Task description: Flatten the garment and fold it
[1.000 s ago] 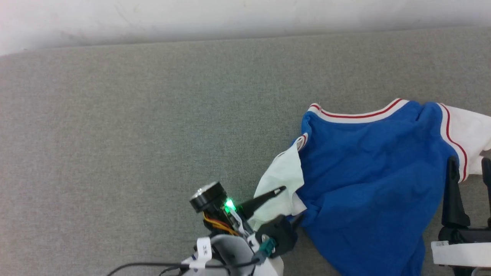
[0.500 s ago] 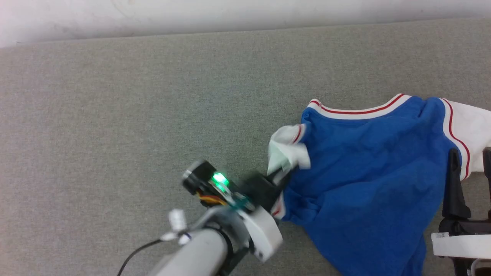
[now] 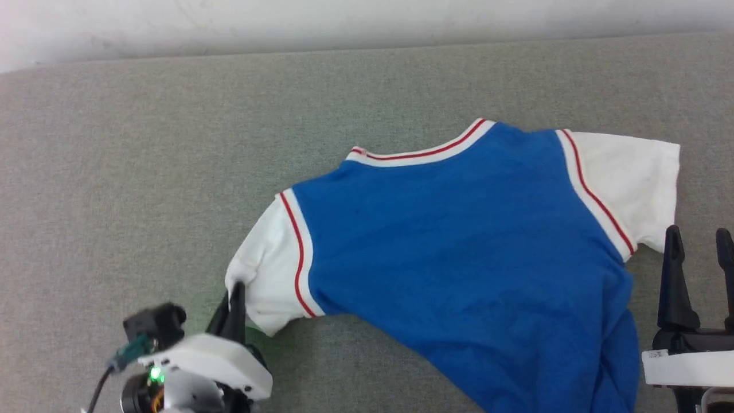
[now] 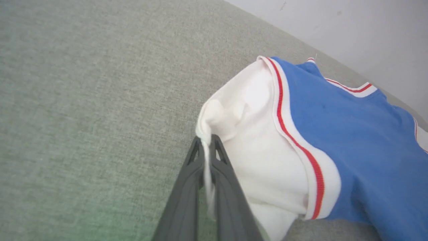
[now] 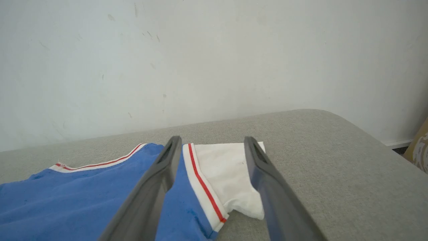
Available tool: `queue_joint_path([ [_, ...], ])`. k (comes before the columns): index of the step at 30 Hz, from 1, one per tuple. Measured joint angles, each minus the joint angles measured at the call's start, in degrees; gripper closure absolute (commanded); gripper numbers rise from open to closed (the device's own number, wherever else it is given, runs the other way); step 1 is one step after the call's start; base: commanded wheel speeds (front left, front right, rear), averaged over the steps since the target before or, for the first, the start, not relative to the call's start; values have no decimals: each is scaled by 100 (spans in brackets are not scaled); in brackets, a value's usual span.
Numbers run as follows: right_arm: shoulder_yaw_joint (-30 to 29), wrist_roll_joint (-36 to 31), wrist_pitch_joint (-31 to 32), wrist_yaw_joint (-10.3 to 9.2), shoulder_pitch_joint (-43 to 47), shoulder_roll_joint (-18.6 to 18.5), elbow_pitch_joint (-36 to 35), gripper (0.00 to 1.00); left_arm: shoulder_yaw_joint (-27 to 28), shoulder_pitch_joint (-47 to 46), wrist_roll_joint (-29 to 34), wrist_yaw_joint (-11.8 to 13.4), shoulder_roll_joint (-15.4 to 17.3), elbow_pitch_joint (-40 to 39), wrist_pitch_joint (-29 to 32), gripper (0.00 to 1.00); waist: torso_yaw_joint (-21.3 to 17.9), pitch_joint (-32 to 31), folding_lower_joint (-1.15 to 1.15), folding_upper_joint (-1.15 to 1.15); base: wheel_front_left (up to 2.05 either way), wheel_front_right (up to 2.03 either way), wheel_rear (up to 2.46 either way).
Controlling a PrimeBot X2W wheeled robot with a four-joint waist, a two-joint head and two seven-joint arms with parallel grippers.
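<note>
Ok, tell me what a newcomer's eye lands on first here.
The bright blue garment with white sleeves, spread across the grey surface at centre right. At lower left, the left pincer is shut on the edge of one white sleeve; the right pincer stands open beside the other sleeve.

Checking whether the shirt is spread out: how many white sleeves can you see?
2. The left sleeve is pinched in the left end effector; the right sleeve lies flat near the open right end effector. None seems hidden.
</note>
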Motion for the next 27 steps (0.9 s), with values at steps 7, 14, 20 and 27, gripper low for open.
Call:
queue_joint_path([
  [7, 59, -3, 49, 0, 0, 2, 33, 0, 100, 103, -16, -14, -24, -717, -327, 0, 49, -52, 0, 0, 0, 0, 0],
  [14, 94, -3, 76, 0, 1, -1, 33, 0, 3, 30, 1039, 220, 933, -1756, 286, 0, 70, -11, 0, 0, 0, 0, 0],
  [20, 191, -4, 90, 0, -55, 1, 63, 0, -693, -675, 1668, -132, 1307, -1236, 1013, 0, 45, 134, 1, 0, 0, 0, 0],
  [27, 236, -3, 82, 0, -102, 1, 200, 0, -1149, -1127, 1795, -393, 1308, -487, 1730, 0, -14, 205, 0, 0, 0, 0, 0],
])
